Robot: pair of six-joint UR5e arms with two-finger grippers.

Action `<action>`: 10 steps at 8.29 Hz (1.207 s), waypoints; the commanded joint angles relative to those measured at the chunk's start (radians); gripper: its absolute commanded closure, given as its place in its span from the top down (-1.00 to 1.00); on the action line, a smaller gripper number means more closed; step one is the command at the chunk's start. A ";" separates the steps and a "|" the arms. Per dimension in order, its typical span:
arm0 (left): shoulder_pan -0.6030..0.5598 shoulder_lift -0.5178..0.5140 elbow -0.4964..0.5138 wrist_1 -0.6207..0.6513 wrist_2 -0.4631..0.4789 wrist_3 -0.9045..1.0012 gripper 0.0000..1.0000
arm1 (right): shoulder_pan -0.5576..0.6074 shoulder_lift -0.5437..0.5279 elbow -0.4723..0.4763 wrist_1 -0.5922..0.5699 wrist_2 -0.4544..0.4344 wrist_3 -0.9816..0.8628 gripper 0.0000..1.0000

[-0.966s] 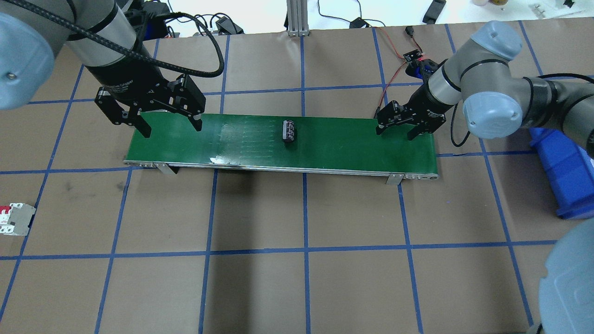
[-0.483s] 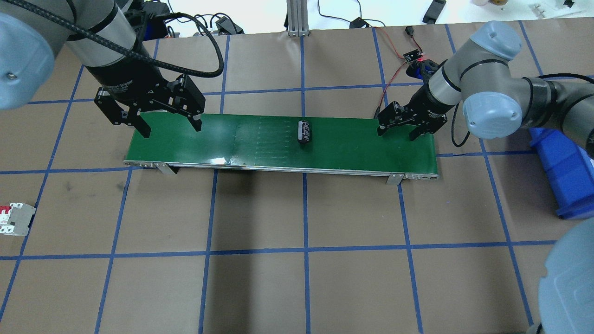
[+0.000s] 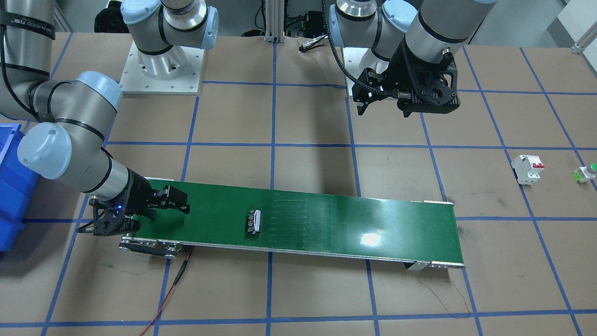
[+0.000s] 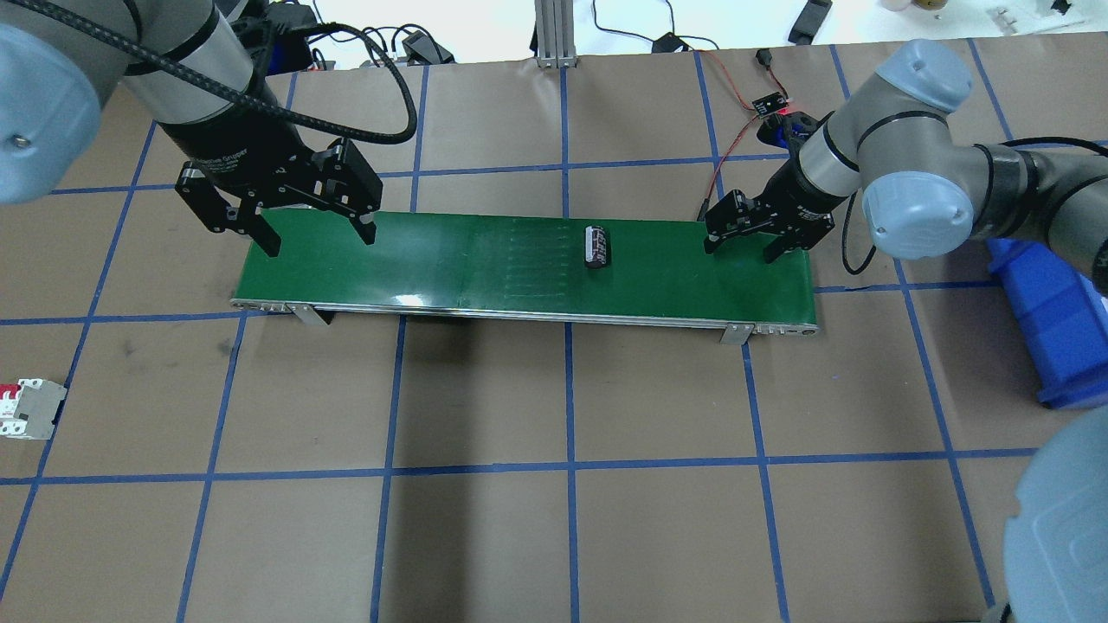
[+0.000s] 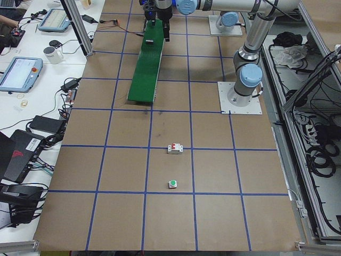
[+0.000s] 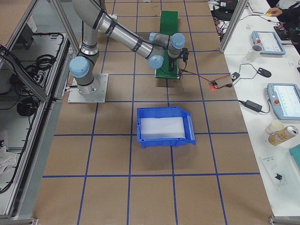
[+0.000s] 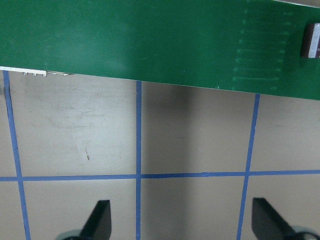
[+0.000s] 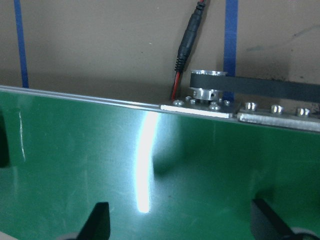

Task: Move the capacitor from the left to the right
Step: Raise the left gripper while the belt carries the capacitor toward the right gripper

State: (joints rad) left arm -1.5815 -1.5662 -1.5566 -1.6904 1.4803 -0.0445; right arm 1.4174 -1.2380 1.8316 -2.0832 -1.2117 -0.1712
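Observation:
The capacitor (image 4: 595, 246), a small dark cylinder with a pale stripe, lies on the green conveyor belt (image 4: 433, 268), just right of its middle. It also shows in the front view (image 3: 254, 221) and at the left wrist view's top right edge (image 7: 312, 41). My left gripper (image 4: 320, 238) is open and empty, raised over the bare table in front of the belt. My right gripper (image 4: 740, 249) is open and empty, low over the belt's right end (image 3: 149, 217), to the right of the capacitor and apart from it. The right wrist view shows only belt between the fingertips (image 8: 97, 222).
A white circuit breaker (image 4: 26, 408) with red switches and a green-capped push button (image 3: 585, 173) lie on the table on my left. A blue bin (image 4: 1052, 320) stands at the right. A red cable (image 4: 736, 130) runs behind the belt's right end.
The capacitor has travelled to the right along the belt, from about the middle toward the right gripper. Both arms have stayed where they were.

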 commanded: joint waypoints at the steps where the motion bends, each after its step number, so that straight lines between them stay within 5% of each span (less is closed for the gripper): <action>1: 0.000 0.000 0.000 0.000 0.000 0.000 1.00 | 0.000 0.000 0.000 0.000 0.000 0.001 1.00; 10: 0.000 0.000 0.000 0.000 0.000 0.000 1.00 | 0.018 -0.005 -0.006 -0.011 0.003 0.114 0.98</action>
State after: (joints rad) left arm -1.5815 -1.5662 -1.5570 -1.6905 1.4803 -0.0445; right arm 1.4218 -1.2409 1.8292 -2.0910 -1.2104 -0.0884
